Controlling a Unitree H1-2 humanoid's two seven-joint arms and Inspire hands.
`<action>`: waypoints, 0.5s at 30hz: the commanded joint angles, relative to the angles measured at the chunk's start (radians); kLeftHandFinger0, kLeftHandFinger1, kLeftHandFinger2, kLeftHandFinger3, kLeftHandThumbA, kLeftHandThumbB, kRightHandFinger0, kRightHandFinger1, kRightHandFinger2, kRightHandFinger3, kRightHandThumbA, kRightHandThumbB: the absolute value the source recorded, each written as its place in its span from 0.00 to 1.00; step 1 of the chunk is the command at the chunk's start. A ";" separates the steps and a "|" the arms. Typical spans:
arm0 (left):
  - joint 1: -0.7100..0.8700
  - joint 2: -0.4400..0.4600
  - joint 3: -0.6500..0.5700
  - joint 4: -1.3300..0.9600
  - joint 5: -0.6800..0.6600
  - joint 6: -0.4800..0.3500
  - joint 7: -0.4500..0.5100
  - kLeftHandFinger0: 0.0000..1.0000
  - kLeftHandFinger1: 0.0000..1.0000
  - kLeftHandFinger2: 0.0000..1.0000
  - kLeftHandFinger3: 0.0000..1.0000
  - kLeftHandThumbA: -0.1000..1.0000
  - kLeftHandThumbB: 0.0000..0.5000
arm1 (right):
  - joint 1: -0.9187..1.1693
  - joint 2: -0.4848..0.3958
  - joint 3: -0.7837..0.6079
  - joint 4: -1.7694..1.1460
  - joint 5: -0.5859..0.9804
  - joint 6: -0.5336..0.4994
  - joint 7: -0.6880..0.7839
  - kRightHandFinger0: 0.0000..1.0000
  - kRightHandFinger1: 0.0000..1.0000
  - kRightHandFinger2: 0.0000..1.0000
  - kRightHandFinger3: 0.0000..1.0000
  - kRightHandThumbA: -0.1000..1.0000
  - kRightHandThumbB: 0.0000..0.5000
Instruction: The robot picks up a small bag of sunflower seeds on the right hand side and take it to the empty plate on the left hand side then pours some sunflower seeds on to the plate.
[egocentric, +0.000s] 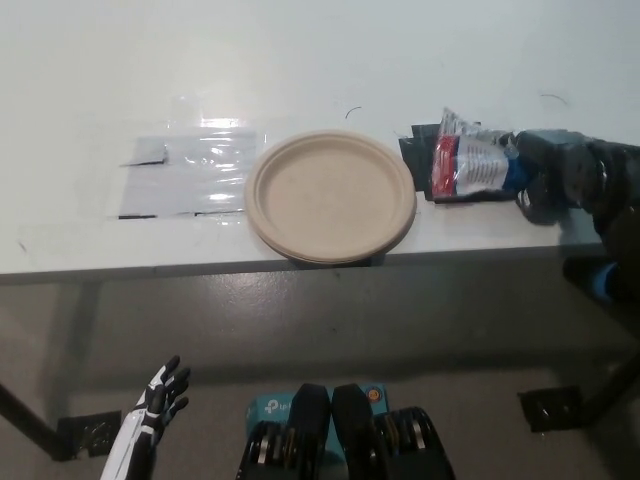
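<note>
Gripping seed bag (466, 166) – right robot hand (548, 182) clamped on it, just R of plate (331, 195).

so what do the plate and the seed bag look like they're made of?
Plate: looks like moulded paper pulp, matte beige, with a pressed rim. Seed bag: thin glossy plastic film, likely, going by its crinkles and printed red and white. The right hand holds it.

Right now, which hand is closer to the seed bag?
Right. The black right hand is closed on the seed bag at its right end, beside the plate. The white left hand hangs far off, below the table at lower left.
</note>
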 joint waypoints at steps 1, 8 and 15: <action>-0.004 0.013 0.013 -0.036 -0.017 -0.028 -0.010 1.00 1.00 1.00 1.00 1.00 0.25 | -0.111 0.046 0.045 0.272 -0.062 -0.051 -0.359 0.68 1.00 1.00 1.00 0.42 1.00; -0.017 0.015 0.017 -0.037 -0.031 -0.035 -0.017 1.00 1.00 1.00 1.00 1.00 0.29 | -0.074 0.049 0.061 0.331 -0.059 -0.209 -0.710 0.16 0.18 0.21 0.21 0.00 0.56; -0.025 0.022 0.028 -0.036 -0.046 -0.032 -0.023 1.00 1.00 1.00 1.00 1.00 0.27 | -0.071 0.108 -0.053 0.356 0.070 -0.280 -0.687 0.00 0.04 0.14 0.17 0.00 0.49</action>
